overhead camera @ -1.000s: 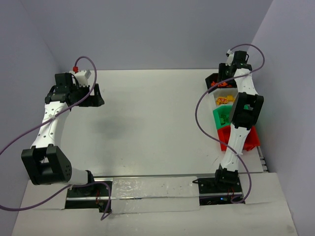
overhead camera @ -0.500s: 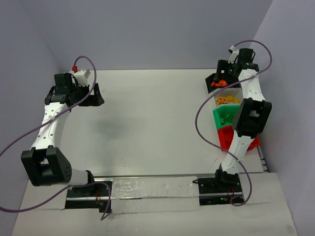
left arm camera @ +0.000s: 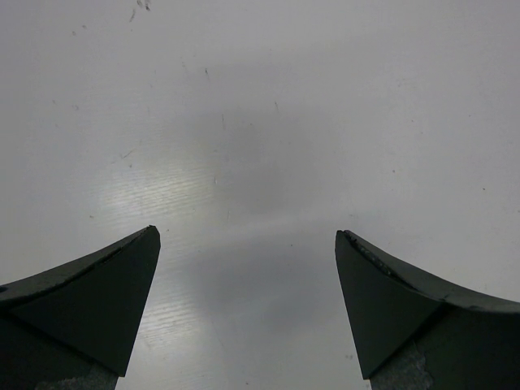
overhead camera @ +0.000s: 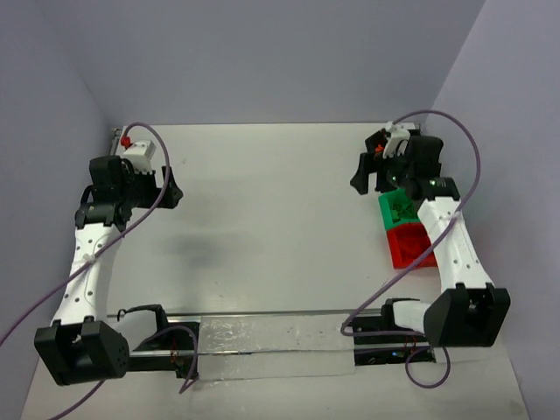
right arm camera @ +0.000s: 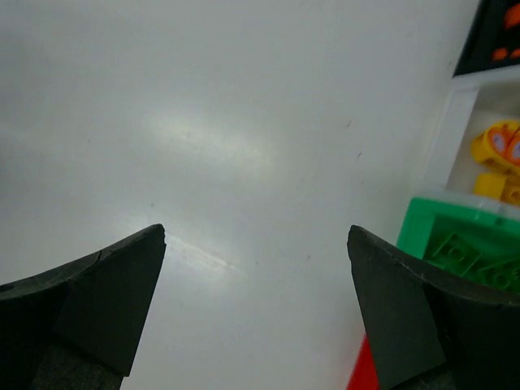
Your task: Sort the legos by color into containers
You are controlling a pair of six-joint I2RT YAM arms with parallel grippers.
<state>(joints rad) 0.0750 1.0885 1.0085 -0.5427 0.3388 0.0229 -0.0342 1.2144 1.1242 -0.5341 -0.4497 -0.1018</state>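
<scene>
The containers stand in a row at the table's right. In the top view only the green bin, the red bin and part of the black bin show; my right arm covers the rest. The right wrist view shows the black bin (right arm camera: pixel 487 32) with orange legos (right arm camera: pixel 500 54), the white bin (right arm camera: pixel 455 122) with yellow legos (right arm camera: pixel 497 151), and the green bin (right arm camera: pixel 422 215) with green legos (right arm camera: pixel 463 250). My right gripper (right arm camera: pixel 256 231) (overhead camera: pixel 366 166) is open and empty over bare table just left of the bins. My left gripper (left arm camera: pixel 247 234) (overhead camera: pixel 169 188) is open and empty at the far left.
Purple cables loop from both arms. The side walls stand close beside each arm. A shiny strip runs along the near edge between the arm bases (overhead camera: pixel 262 337).
My right gripper has drawn back from over the black bin to the table left of the row, and its jaws have spread wide. My right arm has folded nearer its base.
</scene>
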